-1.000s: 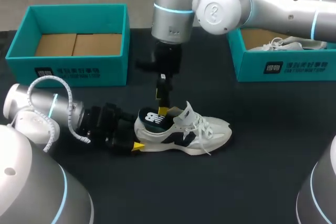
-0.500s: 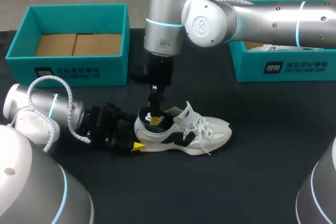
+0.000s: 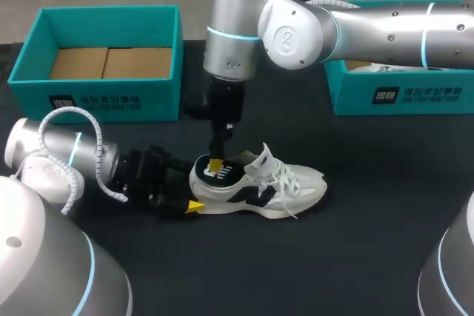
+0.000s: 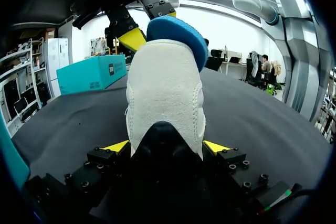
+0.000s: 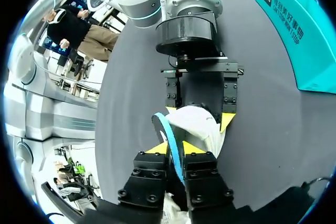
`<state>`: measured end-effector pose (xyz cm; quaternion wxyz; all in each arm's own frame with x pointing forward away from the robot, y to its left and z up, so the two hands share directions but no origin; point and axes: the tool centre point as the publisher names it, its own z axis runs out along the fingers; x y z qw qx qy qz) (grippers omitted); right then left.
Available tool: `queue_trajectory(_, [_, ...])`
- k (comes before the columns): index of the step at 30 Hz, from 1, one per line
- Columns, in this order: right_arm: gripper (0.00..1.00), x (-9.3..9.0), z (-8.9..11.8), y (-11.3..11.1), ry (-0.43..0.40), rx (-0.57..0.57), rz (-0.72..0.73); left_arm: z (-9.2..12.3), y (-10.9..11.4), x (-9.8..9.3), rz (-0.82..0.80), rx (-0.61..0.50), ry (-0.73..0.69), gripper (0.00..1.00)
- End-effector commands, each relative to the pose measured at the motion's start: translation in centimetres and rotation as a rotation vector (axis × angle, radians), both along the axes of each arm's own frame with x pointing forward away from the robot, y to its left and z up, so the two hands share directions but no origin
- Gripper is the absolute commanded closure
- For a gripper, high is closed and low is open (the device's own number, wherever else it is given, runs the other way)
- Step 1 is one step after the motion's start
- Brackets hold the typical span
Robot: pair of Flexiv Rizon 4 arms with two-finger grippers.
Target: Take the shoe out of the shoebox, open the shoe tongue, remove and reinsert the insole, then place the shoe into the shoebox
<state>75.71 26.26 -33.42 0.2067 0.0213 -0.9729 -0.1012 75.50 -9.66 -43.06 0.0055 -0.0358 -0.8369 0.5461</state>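
A white sneaker with a dark side mark lies on the black table, toe pointing right. My left gripper holds its heel from the left. In the left wrist view the heel sits between both yellow tips, touching each. My right gripper comes straight down into the shoe's opening. In the right wrist view its fingers are pinched on the edge of the blue insole, which stands up out of the shoe. The insole's blue end rises over the heel beside a right finger.
A teal shoebox with a cardboard floor stands at the back left. A second teal box at the back right holds another white shoe. The black table in front of the sneaker is bare.
My right gripper moved slightly left, lowered into the shoe's opening and closed on the insole. The left gripper and the shoe stayed put.
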Motion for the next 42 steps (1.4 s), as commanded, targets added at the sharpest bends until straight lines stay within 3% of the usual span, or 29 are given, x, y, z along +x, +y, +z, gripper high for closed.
queue_trajectory(1, [1.00, 0.1, 0.0, 0.0, -0.006, 0.001, 0.002, -0.3, -0.1, 0.0, 0.002, -0.001, -0.002, 1.00])
queue_trajectory(6, [1.00, 0.6, 0.7, -0.1, -0.030, 0.002, 0.003, -0.3, -0.1, 0.0, 0.002, -0.001, -0.002, 1.00])
queue_trajectory(10, [1.00, 1.6, 2.6, 0.0, -0.069, 0.009, 0.002, -0.3, -0.1, 0.0, 0.002, -0.001, -0.002, 1.00])
queue_trajectory(18, [1.00, 5.5, 8.3, 0.5, -0.180, 0.037, -0.014, -0.3, -0.1, 0.0, 0.002, -0.001, -0.002, 1.00])
queue_trajectory(22, [1.00, 7.9, 11.6, 1.8, -0.249, 0.043, 0.011, -0.3, -0.1, 0.0, 0.002, -0.001, -0.002, 1.00])
queue_trajectory(25, [1.00, 9.2, 12.8, 2.7, -0.275, 0.033, 0.041, -0.3, -0.1, 0.0, 0.002, -0.001, -0.002, 1.00])
queue_trajectory(28, [1.00, 9.3, 11.8, 2.9, -0.256, 0.039, 0.057, -0.3, -0.1, 0.0, 0.002, -0.001, -0.002, 1.00])
queue_trajectory(35, [1.00, 7.1, 7.4, 2.1, -0.184, 0.100, 0.015, -0.3, -0.1, 0.0, 0.002, -0.001, -0.002, 1.00])
queue_trajectory(42, [1.00, 6.7, 6.7, 2.3, -0.190, 0.138, 0.004, -0.3, -0.1, 0.0, 0.002, -0.001, -0.002, 1.00])
